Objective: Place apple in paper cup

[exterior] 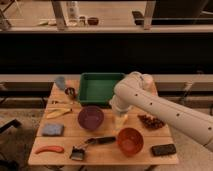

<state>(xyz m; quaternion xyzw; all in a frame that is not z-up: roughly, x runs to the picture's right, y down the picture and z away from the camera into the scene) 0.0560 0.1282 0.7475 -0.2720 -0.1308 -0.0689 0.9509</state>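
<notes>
Camera view: end effector point(120, 119) spread wide, hovering beside purple bowl point(91, 118).

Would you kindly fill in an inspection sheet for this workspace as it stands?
Surface: wooden table, crowded.
Job's things: apple not clearly seen; paper cup at the back, partly behind the arm.
Clutter: green tray, purple bowl, orange bowl, banana, grey cup, metal cup, brush, cloth.
Gripper: well above the table, jaws open; contact unclear.
Cables: nothing seen.
Surroundings: pale rail behind the table.
</notes>
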